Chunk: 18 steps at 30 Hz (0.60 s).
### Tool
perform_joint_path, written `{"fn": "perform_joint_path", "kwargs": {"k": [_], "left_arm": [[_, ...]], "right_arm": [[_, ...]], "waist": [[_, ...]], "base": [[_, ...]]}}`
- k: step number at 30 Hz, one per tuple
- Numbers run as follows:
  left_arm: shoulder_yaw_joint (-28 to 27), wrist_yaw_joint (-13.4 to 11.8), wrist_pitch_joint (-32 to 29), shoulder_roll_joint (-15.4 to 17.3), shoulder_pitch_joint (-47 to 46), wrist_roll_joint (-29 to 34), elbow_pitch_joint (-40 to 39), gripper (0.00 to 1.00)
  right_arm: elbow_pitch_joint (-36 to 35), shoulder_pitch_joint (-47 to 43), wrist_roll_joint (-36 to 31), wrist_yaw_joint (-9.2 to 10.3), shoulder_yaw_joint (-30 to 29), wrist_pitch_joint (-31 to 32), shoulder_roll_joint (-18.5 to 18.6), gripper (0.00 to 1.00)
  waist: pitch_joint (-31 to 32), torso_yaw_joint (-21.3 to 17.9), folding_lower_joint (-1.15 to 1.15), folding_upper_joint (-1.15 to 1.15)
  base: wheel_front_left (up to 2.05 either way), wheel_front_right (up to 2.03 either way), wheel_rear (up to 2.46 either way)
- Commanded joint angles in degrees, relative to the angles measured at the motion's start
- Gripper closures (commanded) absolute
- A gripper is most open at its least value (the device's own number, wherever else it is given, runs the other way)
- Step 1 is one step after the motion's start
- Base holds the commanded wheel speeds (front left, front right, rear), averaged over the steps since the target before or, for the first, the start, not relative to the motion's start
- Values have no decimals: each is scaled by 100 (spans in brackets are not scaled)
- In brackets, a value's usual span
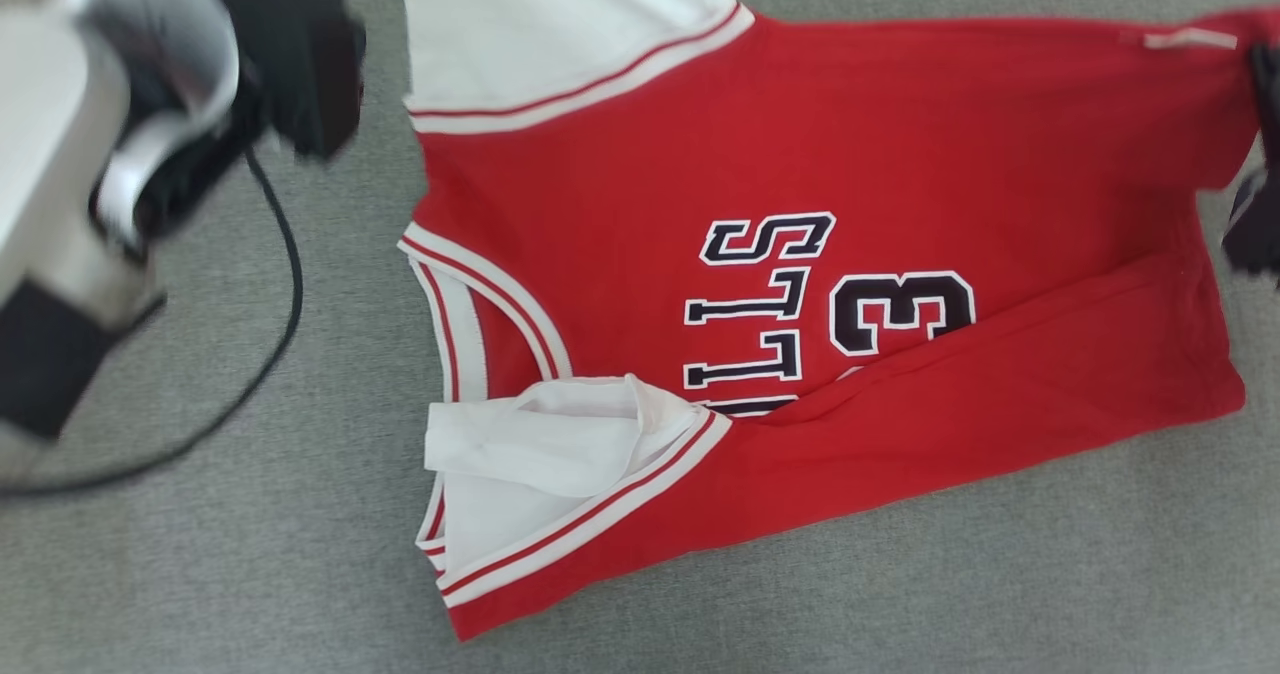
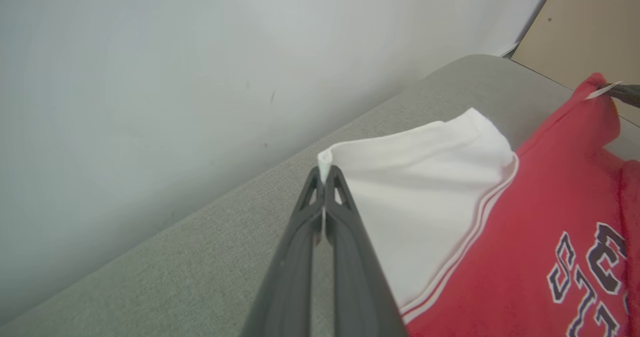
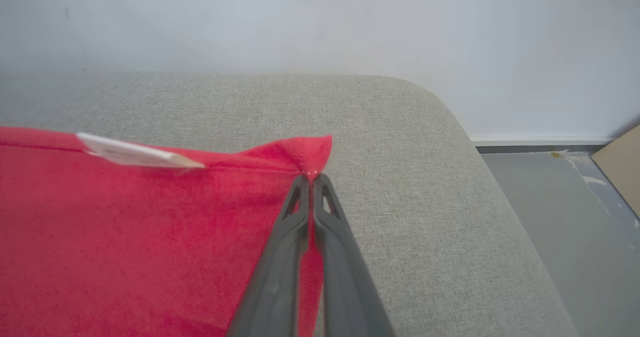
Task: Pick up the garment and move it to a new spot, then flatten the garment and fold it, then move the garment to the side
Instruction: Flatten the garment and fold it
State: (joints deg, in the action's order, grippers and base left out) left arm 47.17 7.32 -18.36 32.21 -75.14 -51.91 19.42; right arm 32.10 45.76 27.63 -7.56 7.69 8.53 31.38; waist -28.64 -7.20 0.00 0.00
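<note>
The garment [image 1: 900,134], a red jersey with white sleeves, lies spread across the grey padded surface [image 1: 250,574], printed side up, with one long side folded over part of the lettering. The left end effector [image 2: 325,177] is pinched tight on the corner of the far white sleeve [image 2: 410,202], close to the surface's edge by the wall [image 2: 150,77]. The right end effector [image 3: 311,179] is likewise clamped on a red hem corner [image 3: 312,152] (a white tag [image 3: 130,154] sits just along that edge). A black cable [image 1: 285,284] curves beside the left arm.
</note>
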Motion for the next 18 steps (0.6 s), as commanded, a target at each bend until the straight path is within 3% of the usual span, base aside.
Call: {"fn": "perform_joint_path", "kwargs": {"k": [1, 5, 12, 18], "left_arm": [[-39, -34, 68, 82, 154, -29, -105, 100], [-214, -330, 265, 488, 867, -289, -1119, 100], [-428, -1283, 474, 1132, 2387, -713, -3134, 100], [-424, -2003, 733, 1487, 3567, -901, -4300, 100]], "right_arm": [[-26, -115, 45, 13, 39, -88, 30, 100], [-76, -640, 201, 13, 140, -768, 247, 100], [14, -1472, 331, 13, 118, -1893, 331, 100], [-77, -1951, 225, 13, 54, -2333, 221, 100]], "waist": [[61, 57, 0, 0], [175, 158, 0, 0], [370, 312, 0, 0], [469, 324, 0, 0]], "base": [[0, 0, 0], [0, 0, 0], [0, 0, 0], [0, 0, 0]]}}
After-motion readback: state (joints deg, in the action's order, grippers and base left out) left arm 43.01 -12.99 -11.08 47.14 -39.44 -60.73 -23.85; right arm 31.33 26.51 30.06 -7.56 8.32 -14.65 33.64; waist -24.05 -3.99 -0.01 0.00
